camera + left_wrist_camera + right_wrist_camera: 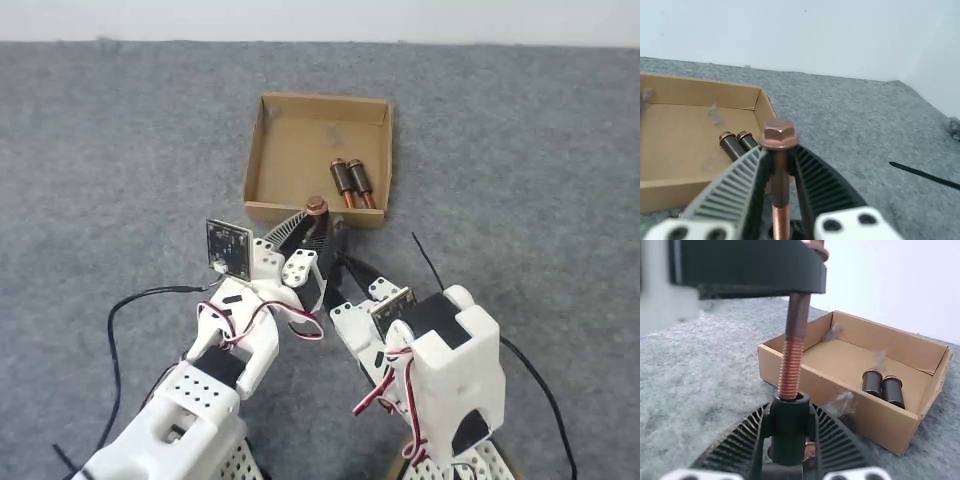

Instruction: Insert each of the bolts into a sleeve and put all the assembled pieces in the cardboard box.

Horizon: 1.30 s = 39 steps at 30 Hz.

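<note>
While left fingers [735, 185] clench bolt [778, 135], right fingers [837, 445] clasp sleeve [788, 425] — bolt tip inside.

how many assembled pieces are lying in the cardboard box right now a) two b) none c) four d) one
A: two assembled pieces lie side by side in the cardboard box, while the left gripper holds a bolt at the mouth of the sleeve in the right gripper.
</note>
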Each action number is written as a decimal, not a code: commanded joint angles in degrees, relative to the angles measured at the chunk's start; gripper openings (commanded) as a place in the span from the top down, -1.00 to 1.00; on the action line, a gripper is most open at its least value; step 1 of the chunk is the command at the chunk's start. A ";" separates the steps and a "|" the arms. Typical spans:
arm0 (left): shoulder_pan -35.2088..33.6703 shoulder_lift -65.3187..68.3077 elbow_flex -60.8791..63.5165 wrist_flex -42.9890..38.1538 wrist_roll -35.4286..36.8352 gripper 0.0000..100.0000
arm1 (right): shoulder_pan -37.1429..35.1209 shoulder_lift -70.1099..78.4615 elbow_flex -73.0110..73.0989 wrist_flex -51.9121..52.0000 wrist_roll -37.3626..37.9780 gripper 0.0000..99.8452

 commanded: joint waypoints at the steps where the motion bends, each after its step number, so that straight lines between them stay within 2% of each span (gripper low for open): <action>1: 0.62 0.00 0.13 -1.58 -0.35 0.98 | 0.75 -3.30 2.37 -1.71 -0.70 0.99; 8: 0.62 0.00 0.13 -1.67 -0.35 0.98 | 0.66 -3.30 2.37 -1.71 -0.70 0.99; 13: 0.62 0.00 1.01 -5.63 -0.79 0.98 | 0.75 -3.30 2.37 -1.71 -0.70 0.99; 16: 0.62 0.00 1.10 -5.63 -3.34 0.98 | 0.75 -3.30 2.37 -1.71 -0.70 0.99; 26: 0.53 2.29 0.13 -6.59 -3.52 0.98 | 0.66 -3.30 2.37 -1.71 -0.70 0.99; 36: 0.53 21.27 -3.38 -21.98 -3.52 0.98 | 0.84 -3.30 2.37 -1.63 -0.35 0.99; 39: 0.53 22.07 -3.30 -23.21 -3.52 0.98 | 0.84 -3.30 2.37 -1.63 -0.26 0.99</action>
